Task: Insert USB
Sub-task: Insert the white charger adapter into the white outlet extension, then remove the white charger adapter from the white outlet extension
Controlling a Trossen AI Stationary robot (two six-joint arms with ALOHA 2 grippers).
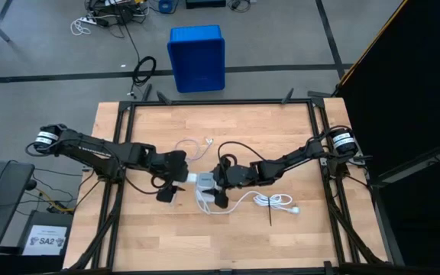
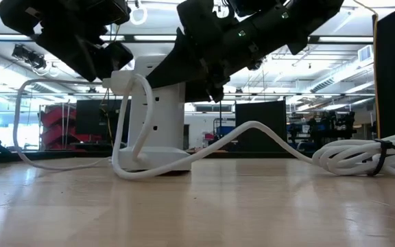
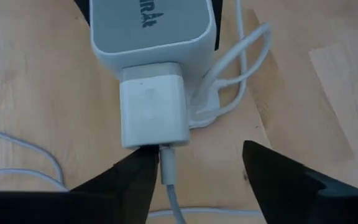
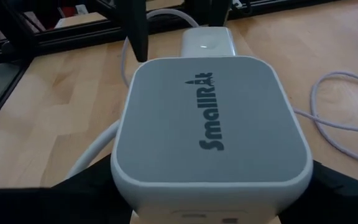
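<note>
Left gripper [image 3: 194, 177]: we see its two dark fingers spread apart on either side of the thin whitish-grey USB cable [image 3: 171, 186], touching nothing; the cable's small white plug end sits in the near face of the small white rectangular charger block [image 3: 153, 112]. That block is joined to one side of the large white-and-grey power cube [image 4: 209, 121], lettered "SmallRig" on its grey top. Right gripper [image 4: 185, 193]: we see its dark fingers clamped against opposite sides of the cube, which stands on the pale wooden tabletop [image 1: 143, 237]. In the high view, both grippers meet near the table's centre, left gripper [image 1: 170, 187] just beside the cube [image 1: 205, 183] and right gripper [image 1: 221, 182] over it. From the cube a thicker white cord [image 2: 266, 134] runs across the wood to a coil bound with a black tie [image 2: 379, 156]. Farther off, the USB cable's loose length [image 1: 193, 145] curls on the table. Beyond the table's edge, a blue plastic bin [image 1: 196, 57] stands on the grey floor.
</note>
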